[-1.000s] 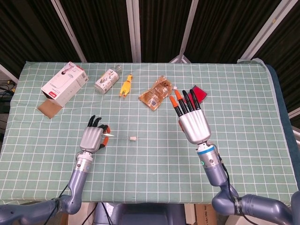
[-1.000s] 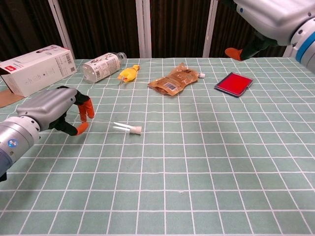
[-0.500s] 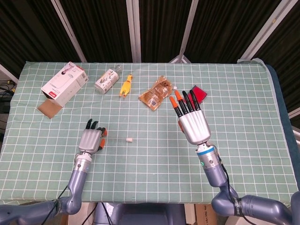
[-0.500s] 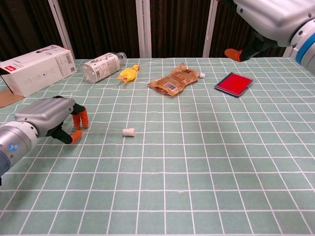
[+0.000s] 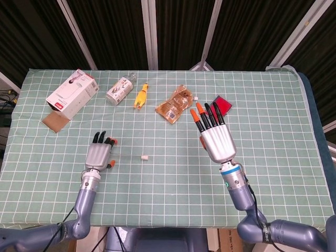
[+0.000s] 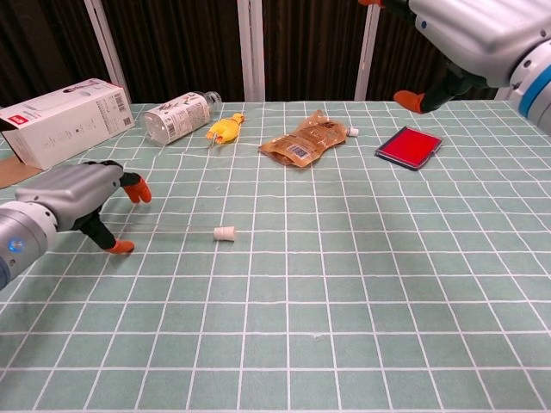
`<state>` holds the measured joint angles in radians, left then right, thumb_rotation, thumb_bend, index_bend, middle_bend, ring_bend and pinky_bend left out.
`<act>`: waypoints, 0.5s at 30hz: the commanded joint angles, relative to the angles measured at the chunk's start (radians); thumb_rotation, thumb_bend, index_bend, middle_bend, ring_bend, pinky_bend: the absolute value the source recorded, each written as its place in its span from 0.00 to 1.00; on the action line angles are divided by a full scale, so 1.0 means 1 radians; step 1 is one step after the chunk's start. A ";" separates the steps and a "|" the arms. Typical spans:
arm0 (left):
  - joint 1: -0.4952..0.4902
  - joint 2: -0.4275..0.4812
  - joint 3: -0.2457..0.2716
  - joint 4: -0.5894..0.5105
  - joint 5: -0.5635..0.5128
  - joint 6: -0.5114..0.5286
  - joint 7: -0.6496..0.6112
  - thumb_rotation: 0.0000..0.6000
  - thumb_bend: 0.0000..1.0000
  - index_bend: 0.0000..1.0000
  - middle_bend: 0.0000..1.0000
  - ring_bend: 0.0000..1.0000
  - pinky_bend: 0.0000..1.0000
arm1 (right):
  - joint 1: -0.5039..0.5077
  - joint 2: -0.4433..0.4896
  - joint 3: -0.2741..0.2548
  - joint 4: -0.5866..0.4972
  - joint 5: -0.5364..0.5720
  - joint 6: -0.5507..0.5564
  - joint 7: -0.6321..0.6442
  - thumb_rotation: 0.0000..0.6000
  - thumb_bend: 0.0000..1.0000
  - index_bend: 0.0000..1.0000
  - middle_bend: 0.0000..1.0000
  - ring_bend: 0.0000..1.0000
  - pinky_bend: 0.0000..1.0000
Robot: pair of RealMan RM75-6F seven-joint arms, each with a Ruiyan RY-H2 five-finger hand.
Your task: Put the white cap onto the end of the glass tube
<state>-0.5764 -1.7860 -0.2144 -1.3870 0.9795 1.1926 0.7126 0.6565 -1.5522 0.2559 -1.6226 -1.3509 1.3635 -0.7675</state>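
**Cap lies capped on the tube, left hand spreading beside it**

Green checked cloth covers the table, dark slatted panels behind it. Landmark first: the white cap (image 6: 225, 233) sits on the cloth, a short stubby cylinder lying on its side. Running from the cap toward the left hand is a faint thin line, which I take to be the glass tube (image 6: 176, 229); it's nearly see-through and hard to trace, so whether its end is fully seated in the cap I can't confirm. Its long axis runs roughly side to side, cap at the end away from that hand.

Left hand (image 6: 73, 197) is the near one, just beside the tube's free end, fingers apart, nothing in them. Right hand (image 5: 214, 137) hovers well apart on the cap's other side, raised, fingers straight and spread, empty.

Farther back from the cap: yellow rubber chicken (image 5: 140, 96), plastic bottle (image 5: 120, 90), brown snack pouch (image 5: 174, 104), white carton (image 5: 72, 93), red card (image 6: 408, 145).
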 commanded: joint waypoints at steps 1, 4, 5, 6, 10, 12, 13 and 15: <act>0.001 0.020 -0.004 -0.035 -0.002 0.011 0.007 1.00 0.22 0.19 0.16 0.00 0.00 | -0.002 0.000 -0.001 -0.005 -0.001 0.002 -0.002 1.00 0.36 0.05 0.00 0.00 0.00; 0.003 0.040 -0.010 -0.070 0.015 0.028 -0.006 1.00 0.22 0.14 0.12 0.00 0.00 | -0.009 0.004 -0.004 -0.019 -0.001 0.009 -0.003 1.00 0.36 0.05 0.00 0.00 0.00; 0.004 0.049 -0.011 -0.085 0.024 0.034 -0.015 1.00 0.22 0.14 0.12 0.00 0.00 | -0.012 0.007 -0.005 -0.026 -0.001 0.012 -0.004 1.00 0.36 0.05 0.00 0.00 0.00; 0.006 0.060 -0.014 -0.101 0.038 0.043 -0.028 1.00 0.22 0.14 0.11 0.00 0.00 | -0.017 0.011 -0.007 -0.036 -0.003 0.018 -0.004 1.00 0.36 0.05 0.00 0.00 0.00; 0.025 0.116 -0.012 -0.169 0.114 0.086 -0.094 1.00 0.22 0.13 0.10 0.00 0.00 | -0.052 0.041 -0.021 -0.082 -0.013 0.050 0.017 1.00 0.36 0.02 0.00 0.00 0.00; 0.046 0.162 0.001 -0.209 0.167 0.113 -0.138 1.00 0.22 0.12 0.10 0.00 0.00 | -0.083 0.066 -0.035 -0.117 -0.011 0.070 0.037 1.00 0.36 0.00 0.00 0.00 0.00; 0.059 0.189 0.011 -0.230 0.191 0.126 -0.159 1.00 0.22 0.12 0.09 0.00 0.00 | -0.102 0.083 -0.045 -0.139 -0.004 0.079 0.049 1.00 0.36 0.00 0.00 0.00 0.00; 0.084 0.238 0.029 -0.266 0.231 0.152 -0.191 1.00 0.22 0.12 0.08 0.00 0.00 | -0.138 0.114 -0.061 -0.179 0.018 0.091 0.080 1.00 0.36 0.00 0.00 0.00 0.00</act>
<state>-0.5267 -1.6070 -0.2088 -1.6030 1.1556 1.3056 0.5700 0.5524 -1.4692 0.2146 -1.7653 -1.3509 1.4362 -0.7176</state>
